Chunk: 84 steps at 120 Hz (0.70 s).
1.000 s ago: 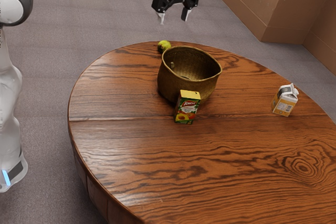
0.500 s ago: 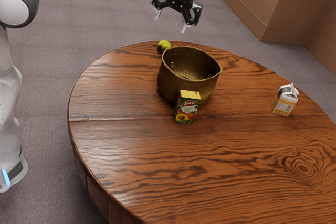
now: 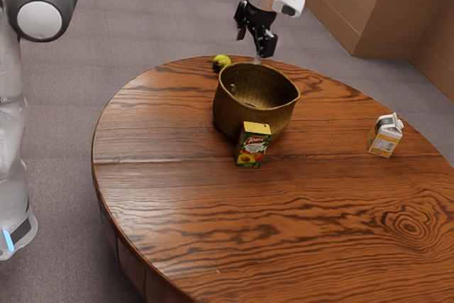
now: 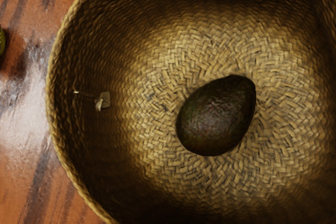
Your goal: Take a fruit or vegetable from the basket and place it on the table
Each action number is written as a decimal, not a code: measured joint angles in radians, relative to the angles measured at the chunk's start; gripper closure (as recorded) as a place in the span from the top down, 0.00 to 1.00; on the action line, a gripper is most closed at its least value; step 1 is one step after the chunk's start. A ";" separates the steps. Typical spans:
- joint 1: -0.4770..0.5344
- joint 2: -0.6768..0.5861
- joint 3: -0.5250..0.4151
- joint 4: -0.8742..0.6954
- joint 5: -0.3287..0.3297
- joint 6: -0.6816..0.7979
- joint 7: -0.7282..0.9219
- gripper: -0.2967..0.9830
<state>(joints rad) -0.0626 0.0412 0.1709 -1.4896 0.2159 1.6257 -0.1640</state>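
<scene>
The jaws hung released and apart above the basket (image 3: pixel 234 113), where a dark avocado (image 4: pixel 216 116) lay on the woven bottom.

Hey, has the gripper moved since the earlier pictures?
Yes: in the exterior view, the gripper has come down closer to the basket.

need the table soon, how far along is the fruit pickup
Nothing looks finished: the avocado lies in the basket. My open jaws hover over the basket, holding nothing. Left: grip the avocado, lift it out and set it on the table.
</scene>
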 joint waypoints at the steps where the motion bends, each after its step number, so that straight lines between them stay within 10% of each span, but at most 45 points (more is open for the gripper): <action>1: 0.004 0.003 0.000 0.000 0.000 0.004 0.008 0.77; 37: 0.092 -0.090 -0.005 -0.208 -0.031 0.180 0.222 0.77; 84: -0.089 -0.147 -0.030 -0.301 -0.051 0.320 0.382 0.77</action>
<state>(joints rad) -0.1512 -0.1061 0.1413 -1.7908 0.1650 1.9456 0.2183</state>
